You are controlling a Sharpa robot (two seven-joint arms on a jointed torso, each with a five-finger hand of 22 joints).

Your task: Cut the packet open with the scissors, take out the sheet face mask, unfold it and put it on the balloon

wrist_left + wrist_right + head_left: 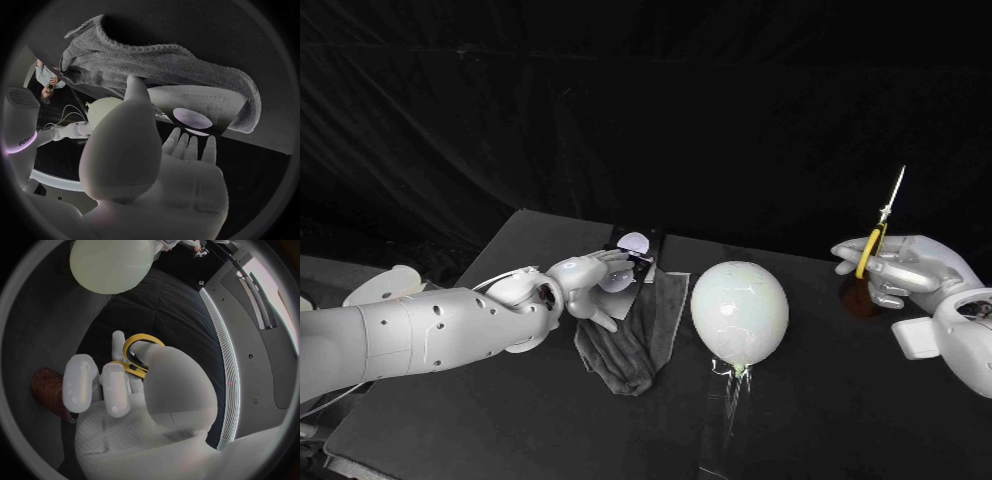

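Step in hand: reaching the open left hand to the packet to pick it up; no cut is visible yet.
Left hand (596, 280): open at the packet (636, 250), thumb and fingers (187, 145) apart, not yet gripping it.
Packet position: resting on the far end of a grey knitted cloth (629, 345), its printed face with the pale oval turned towards the head camera.
Right hand (906, 270): closed through the yellow handles of the scissors (881, 235); blades point upward and appear to lie together.
Separation: scissors and packet are well apart, with the balloon (740, 310) held up above the table between them.
Approach: carry the blades over or behind the balloon, not across it; a blade tip touching it would likely burst it.
Blade setting: open the blades before reaching the packet, then turn them level with its upper edge.
Cut line: take a narrow strip from the free top edge, away from the gripping fingers and probably clear of the folded mask inside.
Packet support: once it is picked up, keep the grip firm so the film stays taut and does not fold between the blades.
Obstacle: a brown object (854, 298) sits on the table just beside the right hand; lift clear of it.
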